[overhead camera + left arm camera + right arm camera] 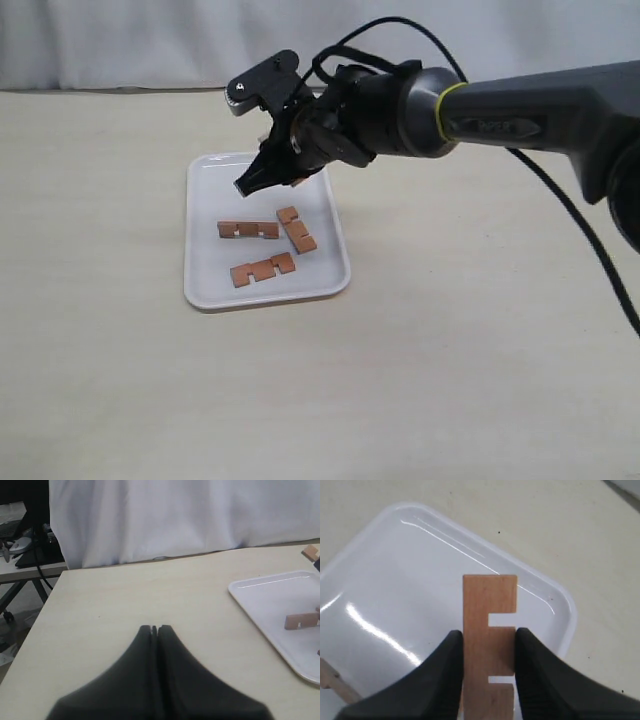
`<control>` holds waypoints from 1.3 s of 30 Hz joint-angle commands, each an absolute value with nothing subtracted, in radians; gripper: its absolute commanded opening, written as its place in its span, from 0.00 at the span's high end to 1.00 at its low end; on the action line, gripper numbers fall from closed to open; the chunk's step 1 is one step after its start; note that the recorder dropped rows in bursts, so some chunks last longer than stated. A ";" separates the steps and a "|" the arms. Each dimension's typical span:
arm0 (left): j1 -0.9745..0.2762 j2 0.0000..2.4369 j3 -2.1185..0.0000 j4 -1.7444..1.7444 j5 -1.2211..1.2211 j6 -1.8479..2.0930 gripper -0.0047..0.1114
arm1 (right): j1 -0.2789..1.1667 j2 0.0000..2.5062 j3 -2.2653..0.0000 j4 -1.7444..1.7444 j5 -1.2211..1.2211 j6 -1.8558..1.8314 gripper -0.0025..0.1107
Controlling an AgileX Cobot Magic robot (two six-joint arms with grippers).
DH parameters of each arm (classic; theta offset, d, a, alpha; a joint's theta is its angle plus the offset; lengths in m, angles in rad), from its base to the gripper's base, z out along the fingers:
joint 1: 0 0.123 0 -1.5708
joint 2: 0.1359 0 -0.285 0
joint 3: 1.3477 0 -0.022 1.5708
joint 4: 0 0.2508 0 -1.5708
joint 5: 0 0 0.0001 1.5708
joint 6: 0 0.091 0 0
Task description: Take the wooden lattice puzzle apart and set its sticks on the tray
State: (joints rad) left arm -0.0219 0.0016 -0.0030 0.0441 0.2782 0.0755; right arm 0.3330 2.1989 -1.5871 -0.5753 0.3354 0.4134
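Nearest in the exterior view, three notched sticks [262, 269] lie flat on the white tray [205, 285], one toward its front edge and two side by side behind it. Farther back, above the tray's far end, the right gripper [488, 635] is clamped on a fourth stick [489, 600], whose notched edge is turned toward one finger. The left gripper [154, 628] hangs over the bare table [125, 595] beside the tray, its fingers pressed together on nothing.

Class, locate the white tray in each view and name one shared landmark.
Exterior view: tray left of centre, under the right claw.
Left wrist view: tray cut off at the frame edge, beyond the left claw.
Right wrist view: tray fills the frame behind the held stick.
Shared landmark: loose sticks lying on it.
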 commanded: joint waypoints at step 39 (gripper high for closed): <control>-0.024 0.000 0.000 0.044 0.266 0.076 0.96 | 0.437 2.040 -1.491 0.010 1.059 -0.015 0.94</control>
State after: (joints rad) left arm -0.0219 0.0016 -0.0030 0.0441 0.2761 0.0755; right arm 0.4657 2.0613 -1.5122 -0.1647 1.0197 0.1176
